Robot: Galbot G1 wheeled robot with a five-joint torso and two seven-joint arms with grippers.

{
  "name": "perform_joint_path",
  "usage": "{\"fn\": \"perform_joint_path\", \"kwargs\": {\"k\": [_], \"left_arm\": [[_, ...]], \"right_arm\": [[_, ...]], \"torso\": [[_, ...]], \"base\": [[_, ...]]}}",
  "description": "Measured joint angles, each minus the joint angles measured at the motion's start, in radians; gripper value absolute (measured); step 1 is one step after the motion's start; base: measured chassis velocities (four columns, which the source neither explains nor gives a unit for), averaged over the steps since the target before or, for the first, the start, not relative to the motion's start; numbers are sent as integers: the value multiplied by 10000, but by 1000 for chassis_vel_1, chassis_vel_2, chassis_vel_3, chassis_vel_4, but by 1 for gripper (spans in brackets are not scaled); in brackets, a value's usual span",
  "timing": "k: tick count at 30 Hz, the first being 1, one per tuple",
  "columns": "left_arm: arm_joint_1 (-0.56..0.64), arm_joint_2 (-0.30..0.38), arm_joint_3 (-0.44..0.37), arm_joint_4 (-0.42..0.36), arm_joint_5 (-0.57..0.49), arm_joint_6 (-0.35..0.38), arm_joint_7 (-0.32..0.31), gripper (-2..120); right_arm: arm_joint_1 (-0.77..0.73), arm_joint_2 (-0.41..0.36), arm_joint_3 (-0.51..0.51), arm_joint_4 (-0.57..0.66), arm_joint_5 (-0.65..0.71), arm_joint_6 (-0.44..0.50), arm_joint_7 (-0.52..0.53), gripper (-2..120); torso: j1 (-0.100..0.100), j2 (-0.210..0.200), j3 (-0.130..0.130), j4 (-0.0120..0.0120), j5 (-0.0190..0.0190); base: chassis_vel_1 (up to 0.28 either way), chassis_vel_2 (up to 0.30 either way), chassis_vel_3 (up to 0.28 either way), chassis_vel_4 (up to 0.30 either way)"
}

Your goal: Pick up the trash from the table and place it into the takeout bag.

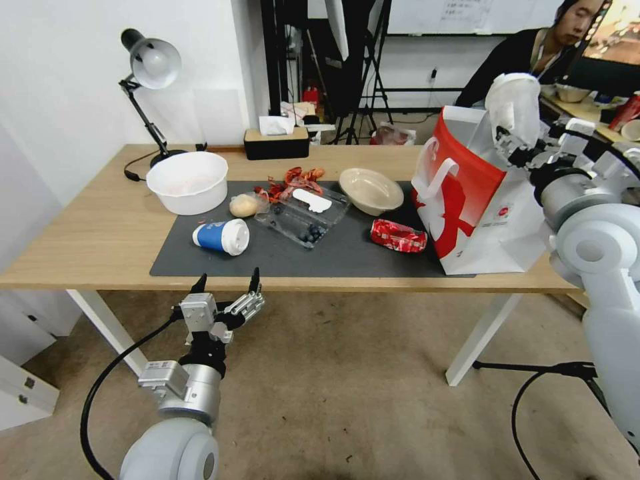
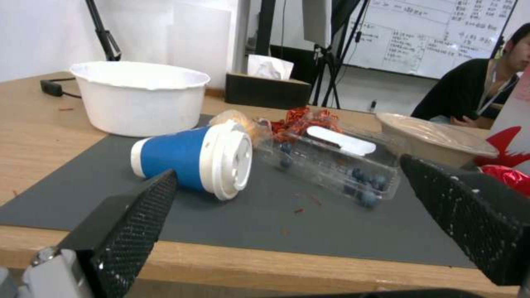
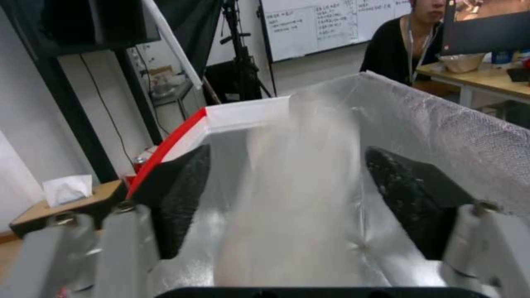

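On the table [image 1: 100,227], a blue white-lidded cup [image 1: 222,237] [image 2: 193,161] lies on its side on the dark mat [image 1: 360,257]. A wrapped bun [image 1: 243,205], a beige bowl [image 1: 371,190] [image 2: 436,138] and a crushed red drink can also lie there. My left gripper [image 1: 227,285] [image 2: 287,165] hangs open just off the table's front edge, facing the cup. My right gripper [image 1: 517,143] [image 3: 287,151] is open over the mouth of the takeout bag [image 1: 473,200] [image 3: 442,136]. A pale translucent bottle-like piece [image 1: 513,107] [image 3: 292,198] shows blurred between its fingers, touching neither.
A large white bowl [image 1: 187,181] [image 2: 140,97] stands at the mat's back left. A clear clamshell with blueberries [image 1: 303,217] [image 2: 337,163] and red scraps [image 1: 293,181] lie mid-mat. A desk lamp [image 1: 150,67] and a tissue box [image 1: 277,140] stand at the back.
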Motion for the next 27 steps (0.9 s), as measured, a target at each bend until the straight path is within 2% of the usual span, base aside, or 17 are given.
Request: {"fn": "perform_joint_path", "kwargs": {"k": [2,4,7,9,10,12,14,17,22,23,24,25,27], "left_arm": [[0,0,-1,0,-1,0,0,100],[0,18,-15,-1,-2,5,1,100],[-7,47,-27,0,-11,6,1,100],[-17,74,-30,11,-22,-6,9,100],[-17,74,-30,11,-22,-6,9,100],[-32,112,-30,76,-34,-92,37,100],[-37,121,-31,92,-35,-112,43,100],[-58,217,-39,205,-52,-263,70,100],[-91,278,-59,275,-69,-340,83,100],[-126,356,-84,369,-73,-453,96,100],[-139,400,-102,412,-74,-507,114,100],[-139,400,-102,412,-74,-507,114,100],[-155,462,-122,476,-81,-594,134,100]], "right_arm": [[-8,3,19,11,-2,-41,3,78],[-56,5,108,48,-18,-149,9,92],[-123,-30,195,150,121,65,-111,99],[-310,-98,252,328,388,701,-490,100],[-310,-98,252,328,388,701,-490,100],[-914,-182,334,720,464,2045,-1808,100],[-1110,-199,335,825,400,2369,-2182,100],[-2546,-280,293,1714,-340,4076,-4230,100],[-3504,-187,177,2134,-1328,4862,-5216,100],[-4464,81,55,2345,-2608,5524,-5811,100],[-4937,224,-5,2398,-3321,5854,-5963,100],[-4937,224,-5,2398,-3321,5854,-5963,100],[-5667,426,-77,2415,-4339,6253,-6011,100]], "torso": [[0,0,0,0,0],[0,0,0,-1,1],[0,0,0,0,1],[0,0,0,0,1],[0,0,0,0,1],[0,0,-1,0,0],[1,0,-2,0,0],[0,0,-2,0,-1],[0,0,-2,-1,-2],[-1,0,-2,-1,2],[0,0,-2,-4,1],[0,0,-2,-4,1],[-1,0,-2,1,0]], "base": [[0,0,0,0],[0,0,0,0],[0,0,0,0],[0,0,0,0],[0,0,0,0],[0,0,0,0],[0,0,0,0],[0,0,0,0],[0,0,0,0],[0,0,0,0],[0,0,0,0],[0,0,0,0],[0,0,0,0]]}}
